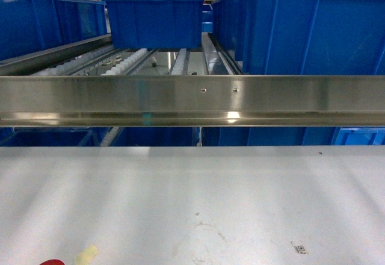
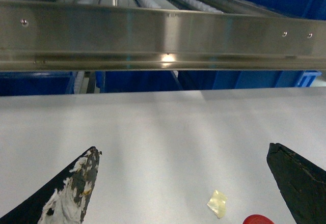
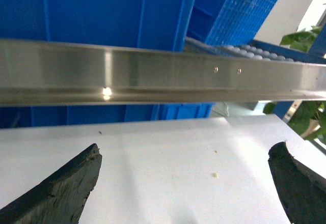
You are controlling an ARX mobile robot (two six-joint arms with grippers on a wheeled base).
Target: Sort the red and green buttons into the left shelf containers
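Both grippers, left (image 2: 183,183) and right (image 3: 186,183), hang wide and empty above the tabletop (image 1: 210,187), likely poised to pick. A red button (image 2: 257,219) lies near left; blue bins (image 1: 153,21) wait far behind a steel rail (image 1: 192,99).

A steel rail (image 1: 192,100) bars the way to the blue bins (image 1: 155,21) beyond the bare table (image 1: 198,199)

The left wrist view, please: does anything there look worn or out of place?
Yes: the left finger of the open left claw has white flaking patches, and a yellowish scrap lies loose on the table.
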